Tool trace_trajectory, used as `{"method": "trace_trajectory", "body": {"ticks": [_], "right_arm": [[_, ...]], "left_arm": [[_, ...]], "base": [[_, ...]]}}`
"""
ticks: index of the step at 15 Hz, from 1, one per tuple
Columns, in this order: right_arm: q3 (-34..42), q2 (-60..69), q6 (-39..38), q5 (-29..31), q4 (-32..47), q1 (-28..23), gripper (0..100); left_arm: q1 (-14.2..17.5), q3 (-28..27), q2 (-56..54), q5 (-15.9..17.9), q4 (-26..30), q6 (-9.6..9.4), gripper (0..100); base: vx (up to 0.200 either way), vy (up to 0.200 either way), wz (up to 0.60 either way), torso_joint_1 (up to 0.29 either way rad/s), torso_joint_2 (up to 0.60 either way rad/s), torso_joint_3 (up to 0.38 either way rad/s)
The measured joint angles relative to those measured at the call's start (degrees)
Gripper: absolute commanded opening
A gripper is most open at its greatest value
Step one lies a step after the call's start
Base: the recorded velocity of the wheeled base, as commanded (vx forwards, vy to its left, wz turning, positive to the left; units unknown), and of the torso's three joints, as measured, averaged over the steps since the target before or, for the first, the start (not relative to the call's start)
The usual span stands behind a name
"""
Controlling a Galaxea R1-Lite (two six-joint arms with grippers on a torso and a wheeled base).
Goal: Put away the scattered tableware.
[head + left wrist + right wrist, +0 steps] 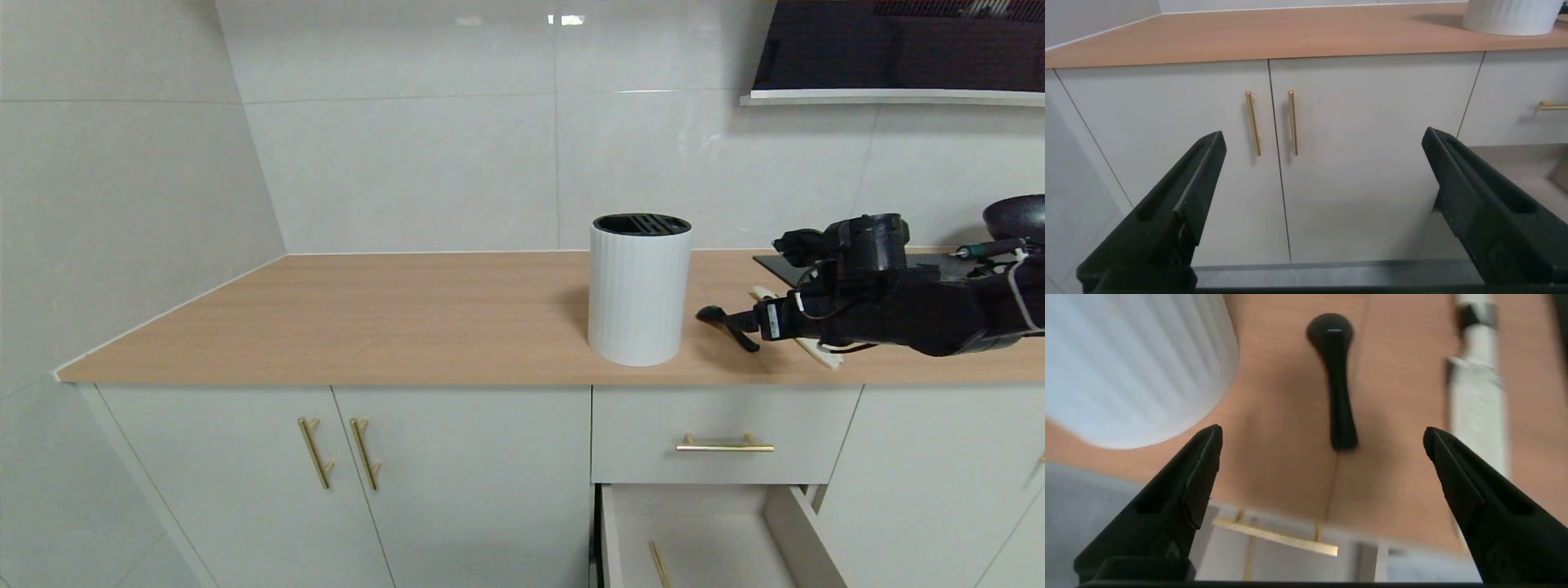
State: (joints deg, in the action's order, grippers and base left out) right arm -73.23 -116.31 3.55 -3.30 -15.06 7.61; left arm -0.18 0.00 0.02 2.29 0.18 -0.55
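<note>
Noting the right hand first: fingers spread wide, gripping nothing. It sits low over the table, toward its right end.
- Black utensil lies flat on the wood in line with the gap between the fingers, its rounded end pointing away from the hand and its near end about level with the fingertips. Cannot tell whether anything touches it.
- Pale utensil lies on the table beside the black one, roughly parallel and apart from it. In the head view the right arm partly covers it.
- White ribbed holder stands upright just beside the black utensil, toward the robot's left. Its top is dark and slotted.

Left hand: fingers also wide apart and holding nothing. It is below table height, facing a pair of cupboard doors with thin gold handles.

Surface and room:
- The table is light wood grain over white cabinets.
- Under the holder is a shut drawer with a gold bar handle. Beneath it is an open drawer, with a thin gold-coloured piece lying inside.
- Wall is pale, glossy tile.
- A dark hob sits at the far right of the table, with a dark pan on it. An extractor hood hangs above.
</note>
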Motion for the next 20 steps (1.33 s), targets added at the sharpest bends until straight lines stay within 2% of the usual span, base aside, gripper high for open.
{"method": "trace_trajectory", "body": {"ticks": [5, 15, 16, 20], "right_arm": [[-2.88, -8.33, 3.36, -3.34, -4.67, -1.8, 100], [-7.09, -13.76, 3.05, -5.56, -5.13, -2.9, 100], [-7.14, -13.9, 3.02, -5.64, -5.11, -2.95, 0], [-7.42, -14.86, 3.05, -5.58, -5.52, -2.95, 0]], "left_arm": [[0.0, 0.0, 0.0, 0.0, 0.0, 0.0, 100], [0.0, 0.0, 0.0, 0.0, 0.0, 0.01, 100], [0.0, 0.0, 0.0, 0.0, 0.0, 0.0, 100], [0.0, 0.0, 0.0, 0.0, 0.0, 0.01, 100]], "base": [[0.0, 0.0, 0.0, 0.0, 0.0, 0.0], [0.0, 0.0, 0.0, 0.0, 0.0, 0.0], [0.0, 0.0, 0.0, 0.0, 0.0, 0.0], [0.0, 0.0, 0.0, 0.0, 0.0, 0.0]]}}
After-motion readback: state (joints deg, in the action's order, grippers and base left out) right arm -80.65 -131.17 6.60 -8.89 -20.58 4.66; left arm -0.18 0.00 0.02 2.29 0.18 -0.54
